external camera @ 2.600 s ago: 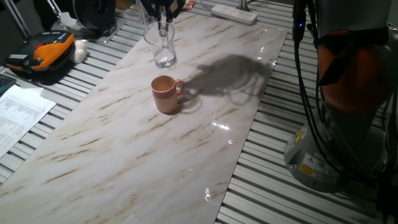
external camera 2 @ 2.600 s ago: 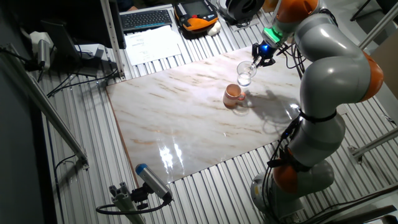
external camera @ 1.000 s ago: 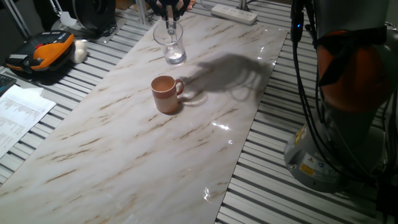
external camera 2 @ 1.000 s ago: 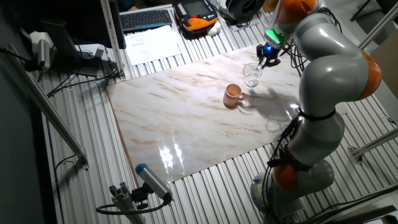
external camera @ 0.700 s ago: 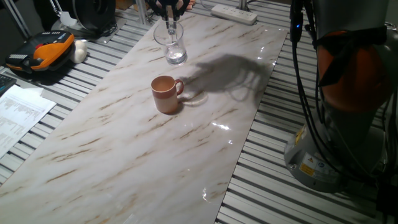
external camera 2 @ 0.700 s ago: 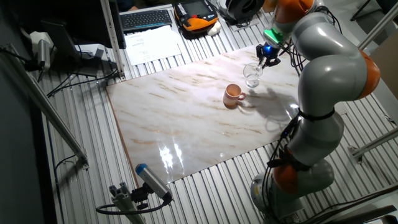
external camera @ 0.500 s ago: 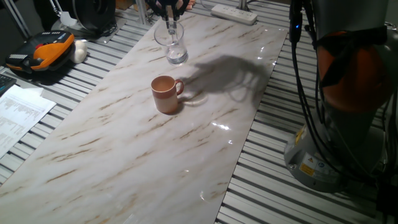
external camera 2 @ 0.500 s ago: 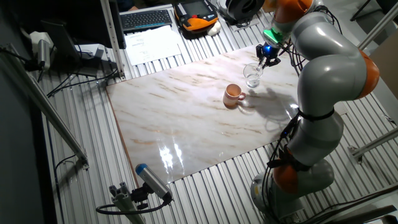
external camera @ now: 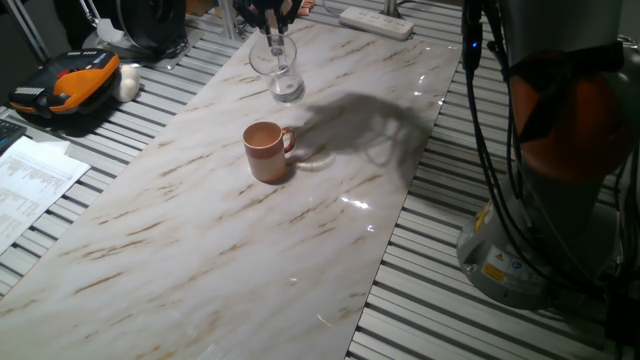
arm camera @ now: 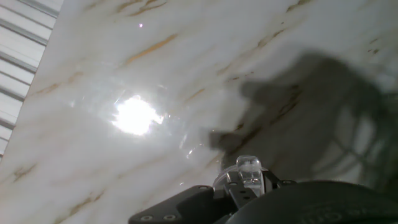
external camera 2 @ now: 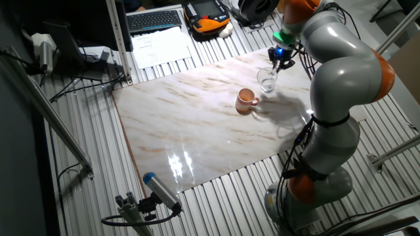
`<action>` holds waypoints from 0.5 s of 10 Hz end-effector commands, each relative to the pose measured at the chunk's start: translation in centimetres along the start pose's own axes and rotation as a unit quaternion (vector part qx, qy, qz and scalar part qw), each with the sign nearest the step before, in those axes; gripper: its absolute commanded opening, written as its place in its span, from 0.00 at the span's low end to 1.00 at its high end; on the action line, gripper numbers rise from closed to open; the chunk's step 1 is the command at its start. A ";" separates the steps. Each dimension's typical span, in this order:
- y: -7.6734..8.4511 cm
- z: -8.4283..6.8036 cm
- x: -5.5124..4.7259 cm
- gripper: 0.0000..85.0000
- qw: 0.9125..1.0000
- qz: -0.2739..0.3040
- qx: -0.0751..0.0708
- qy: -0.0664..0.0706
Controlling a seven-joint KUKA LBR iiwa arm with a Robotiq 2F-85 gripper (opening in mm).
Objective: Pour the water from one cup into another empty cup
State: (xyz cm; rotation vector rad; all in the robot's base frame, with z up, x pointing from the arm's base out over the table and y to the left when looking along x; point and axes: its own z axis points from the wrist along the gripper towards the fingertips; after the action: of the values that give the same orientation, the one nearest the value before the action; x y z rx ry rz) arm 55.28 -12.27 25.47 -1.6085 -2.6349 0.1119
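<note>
The transparent glass mug [external camera: 279,68] hangs from my gripper [external camera: 272,30] at the far end of the marble slab, held well above the surface and slightly tilted. A small amount of clear water [external camera: 288,91] lies in its bottom. In the other fixed view the glass mug [external camera 2: 266,80] sits below the gripper [external camera 2: 279,61]. The terracotta-brown mug [external camera: 267,152] stands upright on the slab, nearer than the glass mug, handle to the right, inside visible; it also shows in the other fixed view [external camera 2: 247,99]. The hand view shows only a bit of glass [arm camera: 248,170] between the fingers.
The marble slab [external camera: 200,250] lies on a slatted metal table. An orange-black device [external camera: 65,85] and papers [external camera: 30,180] lie to the left. A power strip [external camera: 377,20] lies at the far end. The robot base [external camera: 545,220] stands to the right. A keyboard [external camera 2: 154,19] lies beyond the slab.
The gripper has carried the glass mug to the right along the far end of the slab, mostly before the last second. The brown mug has not moved.
</note>
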 end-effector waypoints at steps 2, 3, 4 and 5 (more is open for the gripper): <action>0.0 0.0 0.0 0.00 1.000 -0.006 0.005 -0.003; 0.0 0.0 0.0 0.00 1.000 -0.009 0.007 -0.004; 0.0 0.0 0.0 0.00 1.000 -0.011 0.014 -0.010; -0.1 0.0 -0.1 0.00 1.000 -0.014 0.022 -0.016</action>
State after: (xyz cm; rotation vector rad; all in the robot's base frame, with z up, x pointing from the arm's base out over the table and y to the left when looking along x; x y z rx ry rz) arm 55.26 -12.39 25.44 -1.5699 -2.6585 0.1986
